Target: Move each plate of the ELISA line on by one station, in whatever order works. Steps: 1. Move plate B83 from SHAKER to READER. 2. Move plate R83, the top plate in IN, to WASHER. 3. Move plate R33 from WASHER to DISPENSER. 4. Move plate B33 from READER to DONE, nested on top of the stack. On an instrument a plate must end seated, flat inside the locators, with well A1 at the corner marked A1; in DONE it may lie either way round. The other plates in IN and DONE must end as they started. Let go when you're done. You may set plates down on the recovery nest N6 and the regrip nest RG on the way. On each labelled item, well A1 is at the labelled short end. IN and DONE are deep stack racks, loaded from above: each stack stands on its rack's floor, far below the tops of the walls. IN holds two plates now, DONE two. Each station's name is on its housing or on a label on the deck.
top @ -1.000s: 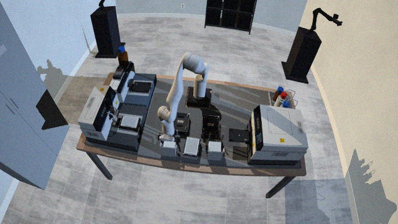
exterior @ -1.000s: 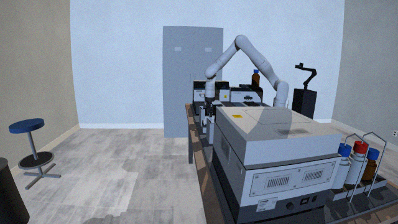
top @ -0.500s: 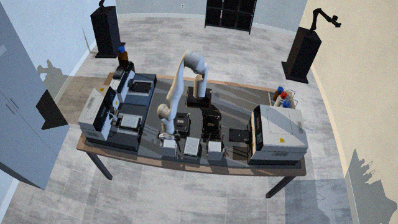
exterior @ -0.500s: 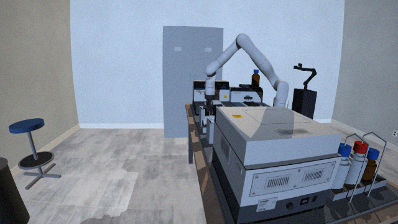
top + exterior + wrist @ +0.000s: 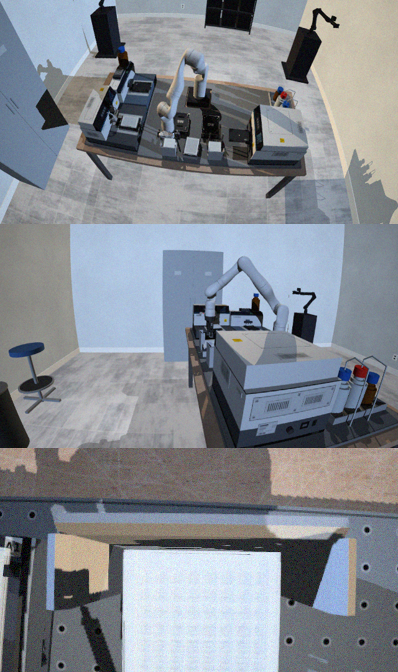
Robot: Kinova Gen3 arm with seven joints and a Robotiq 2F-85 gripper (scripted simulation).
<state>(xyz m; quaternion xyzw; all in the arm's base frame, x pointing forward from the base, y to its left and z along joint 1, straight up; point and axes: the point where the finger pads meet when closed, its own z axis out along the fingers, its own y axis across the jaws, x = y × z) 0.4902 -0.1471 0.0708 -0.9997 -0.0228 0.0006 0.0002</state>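
Note:
My gripper [image 5: 168, 135] [image 5: 209, 331] is open and hangs straight above the leftmost deep rack [image 5: 169, 151] [image 5: 336, 579] in the front row. In the wrist view a white well plate [image 5: 200, 608] lies flat inside this rack, below its walls, and my fingers do not show. A second white plate [image 5: 191, 145] lies on the nest to the right of that rack, and another rack [image 5: 215, 147] stands beyond it. A white plate [image 5: 129, 121] sits on the left front instrument and a dark plate [image 5: 140, 86] on the one behind it. A dark plate [image 5: 239, 135] lies on the tray of the large grey instrument [image 5: 280, 130].
Two dark stations [image 5: 182, 121] [image 5: 211, 123] stand mid-deck in front of the arm's base [image 5: 198, 99]. Bottles [image 5: 281, 97] stand in a rack at the back right, and a brown bottle [image 5: 122, 56] at the back left. The table's front edge [image 5: 193, 168] is close below the racks.

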